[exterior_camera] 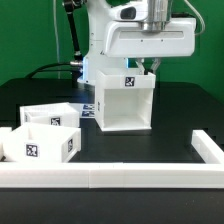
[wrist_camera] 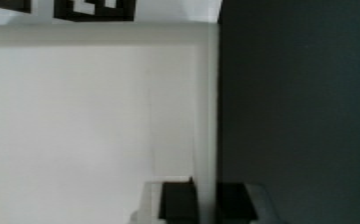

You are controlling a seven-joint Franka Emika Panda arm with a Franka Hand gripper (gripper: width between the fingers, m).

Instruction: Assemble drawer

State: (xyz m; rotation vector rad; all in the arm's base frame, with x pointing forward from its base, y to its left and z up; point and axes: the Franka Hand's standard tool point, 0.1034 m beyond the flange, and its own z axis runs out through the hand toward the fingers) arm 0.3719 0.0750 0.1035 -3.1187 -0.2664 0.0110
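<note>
Legend: the housing point(exterior_camera: 125, 100) stands upright near the middle of the table point(exterior_camera: 180, 118), tag toward the camera. The gripper point(exterior_camera: 150, 66) hangs at its top rim, on the exterior view's right. In the wrist view I see the fingers point(wrist_camera: 173, 200) set narrow against the white wall; I cannot tell whether they pinch it. The front tray point(exterior_camera: 42, 145) and the rear tray point(exterior_camera: 50, 113) sit close together by the front corner on the exterior view's left, behind the rail point(exterior_camera: 110, 178).

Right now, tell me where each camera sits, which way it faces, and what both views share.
Exterior view: off the arm, facing the table across the rail; sees the housing, one tray, another tray, the arm and its hand.
Wrist view: on the wrist, looking past the fingertips at a white tagged wall beside the dark table.
Shared: the hand and, apparently, the housing's wall.
</note>
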